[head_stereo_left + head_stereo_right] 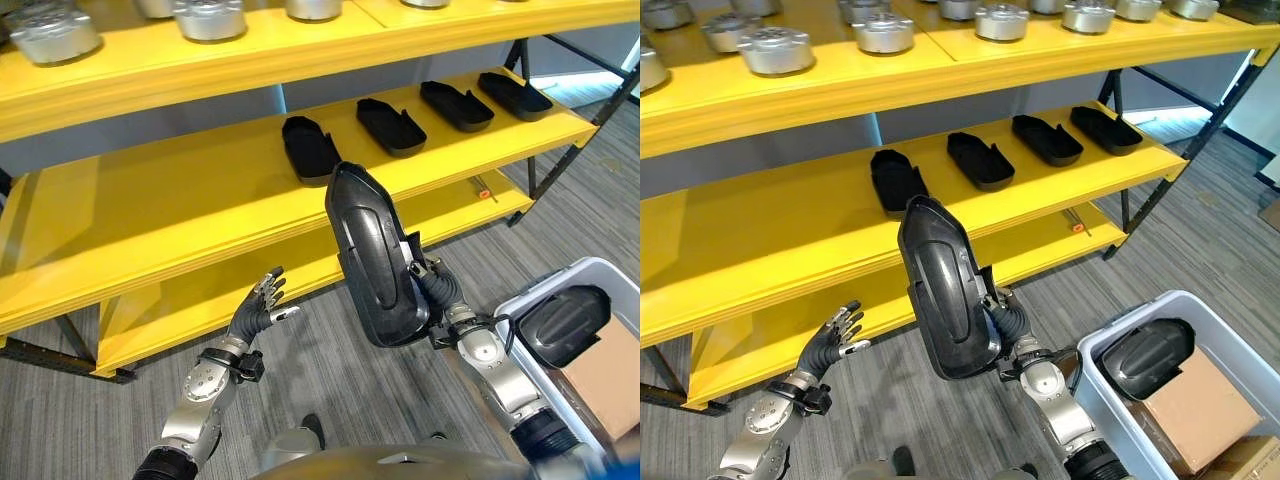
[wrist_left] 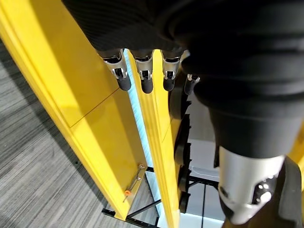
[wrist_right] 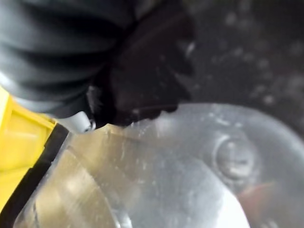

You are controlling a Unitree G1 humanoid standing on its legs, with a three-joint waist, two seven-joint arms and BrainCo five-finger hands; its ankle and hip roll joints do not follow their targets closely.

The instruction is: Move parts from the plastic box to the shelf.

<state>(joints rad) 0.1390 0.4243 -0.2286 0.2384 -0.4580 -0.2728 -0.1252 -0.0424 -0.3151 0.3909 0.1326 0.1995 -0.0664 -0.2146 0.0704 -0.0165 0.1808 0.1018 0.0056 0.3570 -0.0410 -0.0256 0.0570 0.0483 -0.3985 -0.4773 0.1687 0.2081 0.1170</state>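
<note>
Yellow shelf [image 1: 150,215] spans the scene, three tiers; the middle tier carries four black parts [image 1: 309,148] in a row toward its right end, its left stretch bare. Grey metal discs [image 1: 774,48] line the top tier. Grey striped floor; a white plastic box [image 1: 1110,345] at lower right holds another black part [image 1: 1145,355] and a cardboard piece. We carry the large black part [image 1: 368,255] upright in our right hand [image 1: 428,288], fingers clasped on its right edge. Left hand [image 1: 262,305] hangs released, fingers straight, below the middle tier's front edge. We judge it best to tip the part flat, clear that front edge, and set it left of the row
</note>
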